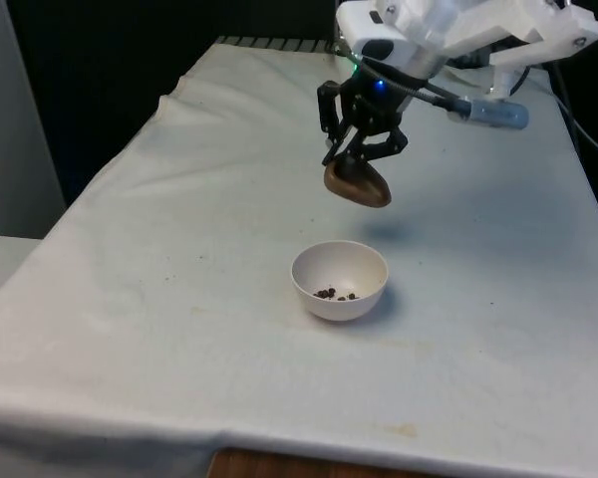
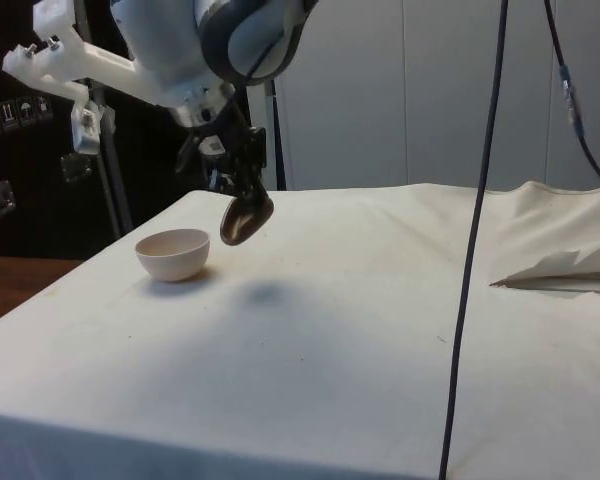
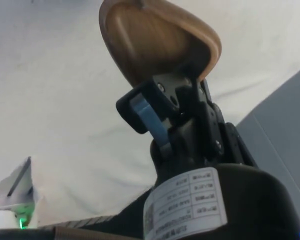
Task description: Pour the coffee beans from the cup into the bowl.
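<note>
Gripper (image 1: 357, 159) first: you have it in the air above the worktop (image 1: 179, 299), its 2 fingers clamped on the rim of the brown wooden cup (image 1: 359, 183). In the wrist view you can see 1 finger (image 3: 149, 119) inside the cup (image 3: 155, 42) and the other pressed against its outer wall, and the hollow facing that camera looks bare of beans. The cup (image 2: 245, 218) hangs tilted hard over, nearly on its side, just under the gripper (image 2: 236, 187). Below the gripper and a little nearer the front camera sits the white bowl (image 1: 340, 280), upright on the white cloth, not touching the cup; the side view puts a clear gap of air between the cup's lower edge and the rim of the bowl (image 2: 173, 254). Look into the bowl from the front and you find a small cluster of dark coffee beans (image 1: 335, 294) lying at its bottom. A few dark specks (image 1: 169, 279) lie on the cloth well off to the front view's left of the bowl, too small to identify.
</note>
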